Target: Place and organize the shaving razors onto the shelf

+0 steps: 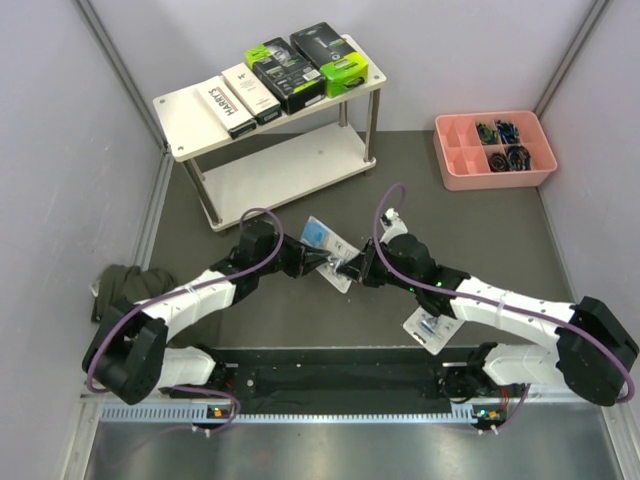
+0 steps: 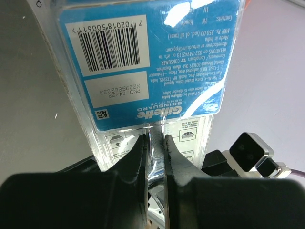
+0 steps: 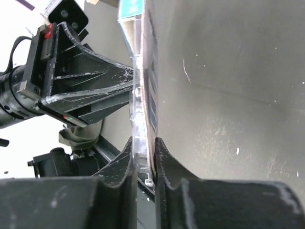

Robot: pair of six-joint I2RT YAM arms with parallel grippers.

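Note:
A clear blister razor pack with a blue card (image 1: 325, 243) hangs above the dark mat, between the two arms. My left gripper (image 1: 316, 258) is shut on the clear ridge near its middle, and my right gripper (image 1: 350, 268) is shut close by, on one end. The left wrist view shows the card's barcode side (image 2: 143, 62), with my left gripper (image 2: 156, 143) clamped on the clear ridge. Edge-on in the right wrist view, the pack (image 3: 144, 95) sits between my right gripper's (image 3: 144, 148) pressed fingers. The shelf (image 1: 185, 118) carries two white boxes (image 1: 235, 98) and two black-and-lime packs (image 1: 305, 62) on its top tier. A second blister pack (image 1: 430, 325) lies under my right arm.
A pink compartment tray (image 1: 450, 165) with small dark items stands at the back right. A dark cloth bundle (image 1: 125, 285) lies by the left wall. The shelf's lower tier (image 1: 280, 170) is bare. Grey walls close in both sides.

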